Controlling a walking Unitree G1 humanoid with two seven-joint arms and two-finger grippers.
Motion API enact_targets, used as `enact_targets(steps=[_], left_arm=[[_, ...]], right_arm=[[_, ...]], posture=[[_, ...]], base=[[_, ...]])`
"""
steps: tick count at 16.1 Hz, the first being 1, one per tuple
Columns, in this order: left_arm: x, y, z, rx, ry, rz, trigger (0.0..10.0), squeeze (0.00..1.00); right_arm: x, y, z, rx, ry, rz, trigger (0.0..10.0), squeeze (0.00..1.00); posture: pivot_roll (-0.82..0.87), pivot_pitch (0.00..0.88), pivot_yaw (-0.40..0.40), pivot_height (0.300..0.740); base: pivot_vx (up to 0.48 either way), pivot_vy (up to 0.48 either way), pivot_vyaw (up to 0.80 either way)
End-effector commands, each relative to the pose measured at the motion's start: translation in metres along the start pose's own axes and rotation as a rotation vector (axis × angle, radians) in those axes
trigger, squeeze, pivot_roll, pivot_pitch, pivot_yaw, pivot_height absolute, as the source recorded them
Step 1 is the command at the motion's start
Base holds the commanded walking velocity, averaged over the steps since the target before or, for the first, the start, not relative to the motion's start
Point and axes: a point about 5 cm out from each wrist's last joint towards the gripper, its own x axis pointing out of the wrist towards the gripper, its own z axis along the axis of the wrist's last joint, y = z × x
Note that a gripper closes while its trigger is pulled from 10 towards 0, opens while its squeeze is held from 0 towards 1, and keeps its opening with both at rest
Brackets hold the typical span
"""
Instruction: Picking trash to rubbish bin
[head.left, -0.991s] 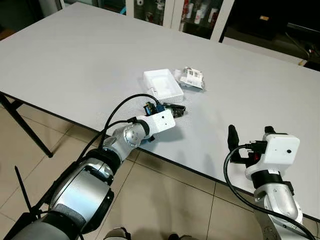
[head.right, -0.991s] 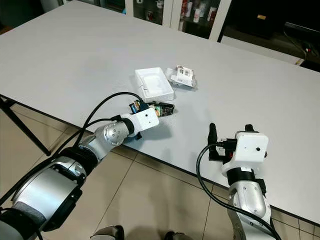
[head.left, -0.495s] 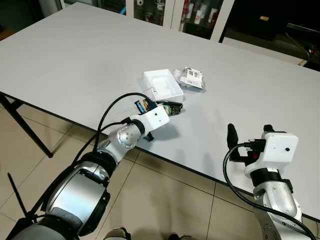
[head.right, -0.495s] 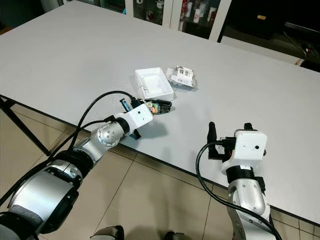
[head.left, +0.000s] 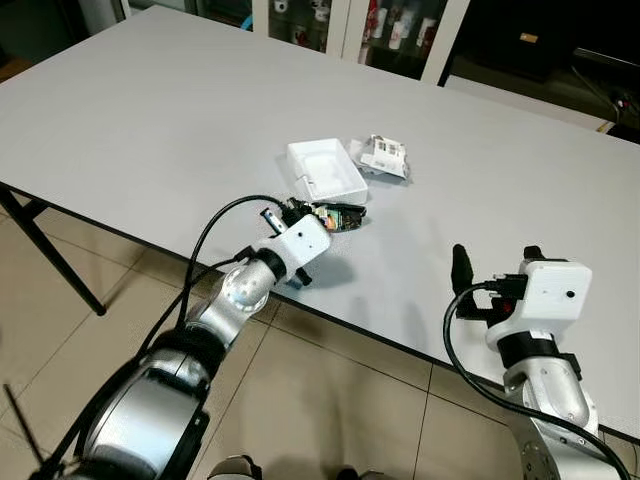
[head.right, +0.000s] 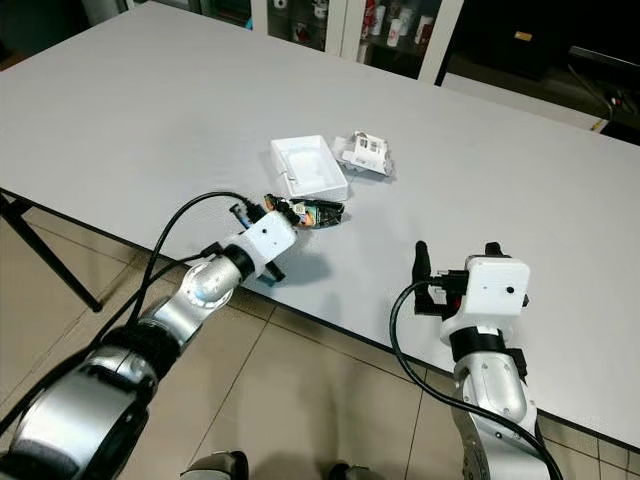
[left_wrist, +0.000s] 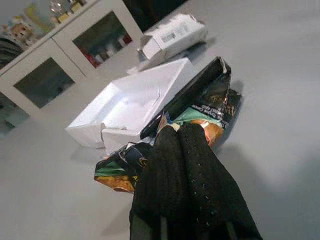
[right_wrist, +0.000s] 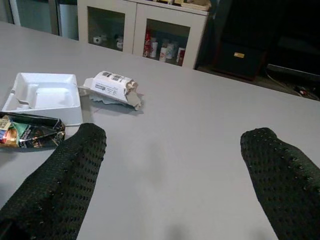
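Observation:
A crumpled dark snack wrapper (head.left: 340, 215) with green and orange print lies on the grey table (head.left: 150, 110), just in front of an empty white foam tray (head.left: 325, 168). My left gripper (left_wrist: 177, 129) has its black fingers pressed together, the tips pinching the wrapper's near edge (left_wrist: 210, 107). Beyond the tray lies a torn white carton (head.left: 385, 155). My right gripper (right_wrist: 170, 165) hovers open over the table's near edge, well to the right of the trash, with nothing between its fingers (right_wrist: 65, 175).
The table's front edge (head.left: 380, 340) runs under both arms, with tiled floor (head.left: 330, 410) below. A black table leg (head.left: 50, 260) stands at the left. Glass-fronted cabinets (head.left: 400, 30) line the far side.
My left arm has risen slightly, and the wrapper has stayed near the same spot on the table. The right gripper has barely moved.

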Motion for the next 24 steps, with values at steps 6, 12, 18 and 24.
enact_targets(steps=[6,12,18,24], left_arm=[[-0.01,-0.006,0.008,-0.028,-0.077,0.086,10.0,0.8],[0.008,0.023,0.027,0.055,-0.077,0.235,10.0,1.0],[0.01,0.014,0.027,0.022,-0.047,0.293,10.0,1.0],[0.012,0.022,0.022,0.047,0.001,0.291,10.0,1.0]], right_arm=[[0.004,-0.003,-0.001,-0.007,-0.01,0.002,10.0,0.0],[0.005,-0.003,-0.002,-0.006,-0.012,0.003,10.0,0.0],[0.004,-0.003,-0.001,-0.027,-0.014,0.009,10.0,0.0],[0.003,-0.001,-0.001,-0.043,-0.007,0.028,10.0,0.0]], posture=[[0.15,0.1,-0.105,0.74],[0.14,0.096,-0.103,0.74],[0.13,0.089,-0.104,0.74],[0.13,0.092,-0.103,0.74]], base=[[0.0,0.0,0.0],[0.0,0.0,0.0],[0.0,0.0,0.0],[0.0,0.0,0.75]])
